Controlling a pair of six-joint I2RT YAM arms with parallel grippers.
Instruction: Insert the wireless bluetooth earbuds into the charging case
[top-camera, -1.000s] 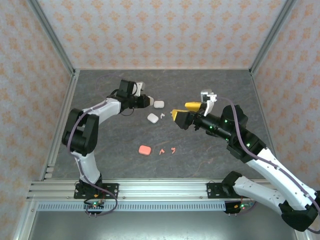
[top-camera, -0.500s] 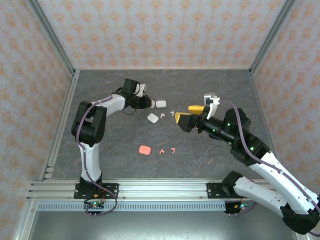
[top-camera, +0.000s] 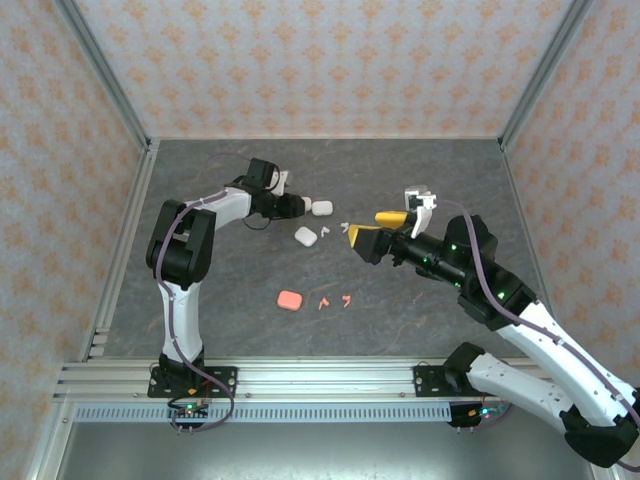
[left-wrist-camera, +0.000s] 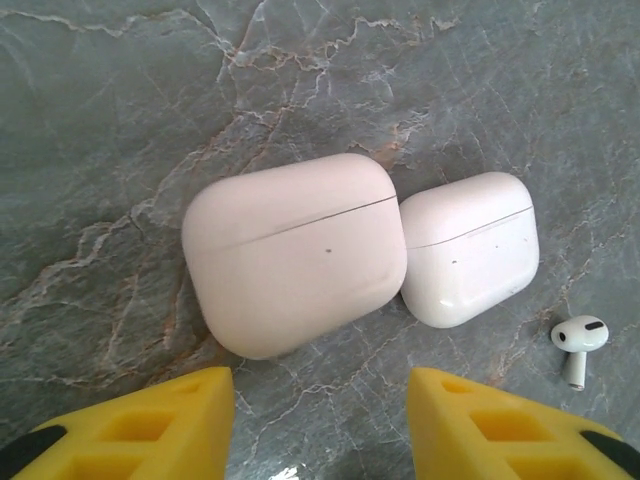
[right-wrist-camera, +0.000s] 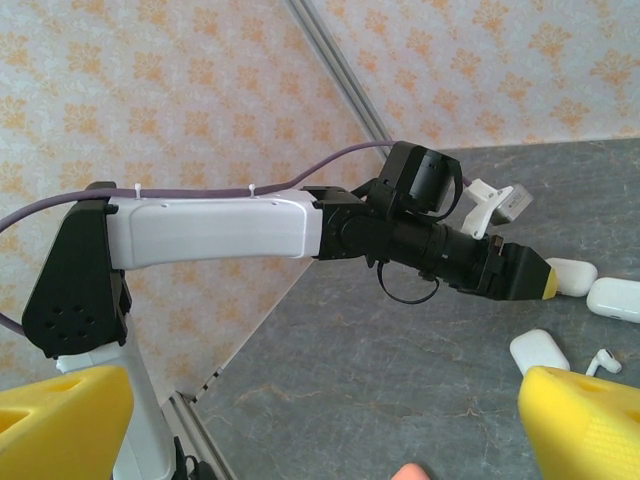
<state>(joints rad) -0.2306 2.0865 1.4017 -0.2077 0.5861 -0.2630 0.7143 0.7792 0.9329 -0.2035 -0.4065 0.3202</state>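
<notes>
Shut larger case touching smaller case

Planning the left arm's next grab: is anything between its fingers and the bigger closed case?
Nothing visible does: only bare grey table lies between the left gripper and the closed, rounded off-white plastic case. The smaller white case sits against its right side; a white stemmed earbud lies farther right, off the path.

The left arm and right arm have white shells between black joints, on black bases. A purple-grey cable runs along each, held by white zip ties. The left hand and right hand carry chunky yellow fingers with hollow cells. Small green lights glow on the right arm.
</notes>
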